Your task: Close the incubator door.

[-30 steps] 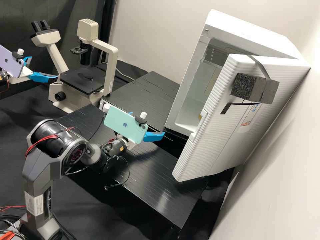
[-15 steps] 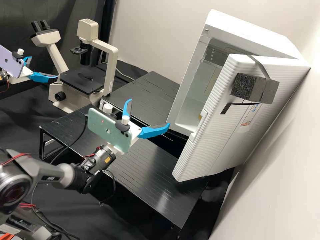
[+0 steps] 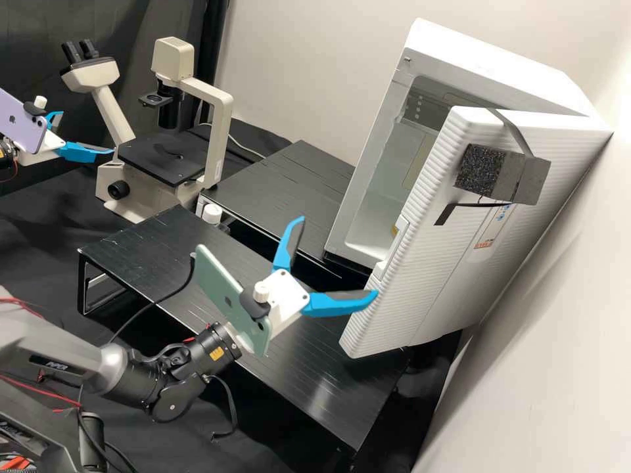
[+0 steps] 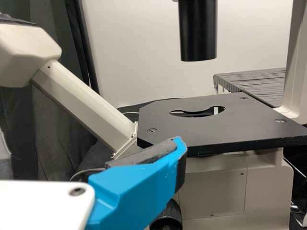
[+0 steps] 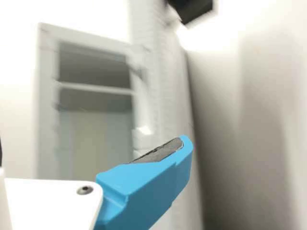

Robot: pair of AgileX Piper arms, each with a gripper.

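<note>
A white incubator (image 3: 506, 62) sits open on a black bench (image 3: 328, 374); its interior is visible past the ribbed incubator door (image 3: 453, 269), which stands ajar, with its free edge facing the arms and a grey foam block (image 3: 506, 174) strapped to its outside.

The right gripper (image 3: 339, 257) is at the door's free edge, below the pale handle recess (image 3: 393, 253). Its two blue fingers are spread wide with nothing between them. One fingertip overlaps the door's edge in the high view; it seems to be touching or very near, though the angle makes contact hard to confirm. The right wrist view shows that finger in front of the door, with the open cabinet to one side.

The left gripper (image 3: 87, 133) is well apart from the door, beside a cream microscope (image 3: 220, 138), its fingers also spread and holding nothing.

The step in hand appears to be placing the right gripper for a push, with the closing itself not yet done. The next move likely calls for setting a finger against the door's outer face and sweeping it toward the cabinet; catching the inner side instead could swing the door wider.
</note>
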